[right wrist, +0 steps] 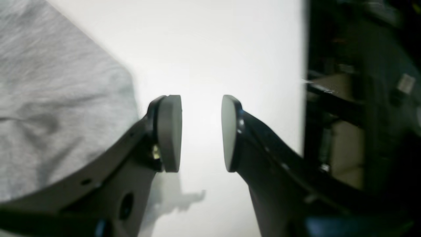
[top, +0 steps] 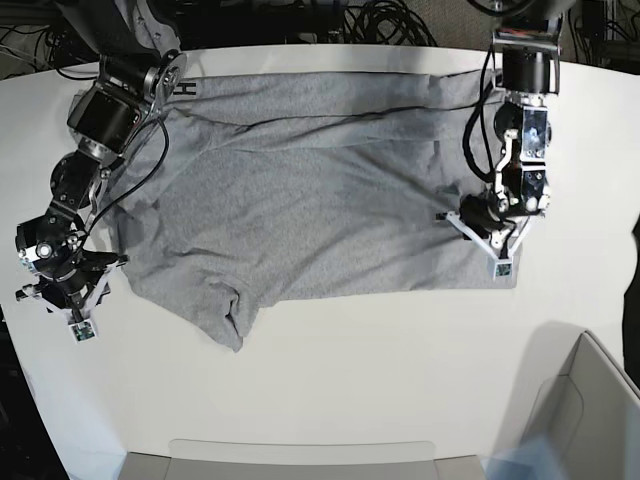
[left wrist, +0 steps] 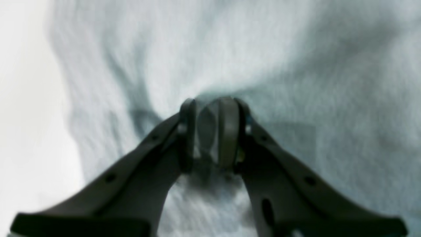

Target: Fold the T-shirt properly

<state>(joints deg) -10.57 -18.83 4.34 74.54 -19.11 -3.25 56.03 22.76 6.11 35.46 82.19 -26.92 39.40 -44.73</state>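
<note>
White tabletop (top: 340,360) fills the scene, with dark cables seen along its far edge. Spread across it is the T-shirt (top: 300,210), heather grey, lying mostly flat with wrinkles and one sleeve bunched toward the near side. The left gripper (left wrist: 210,131) is seen on the base view's right, at the shirt's edge, its jaws nearly together and pinching a raised fold of grey fabric. The right gripper (right wrist: 201,133) is positioned over bare table just beside the shirt's opposite edge, its jaws parted and nothing held between them.
</note>
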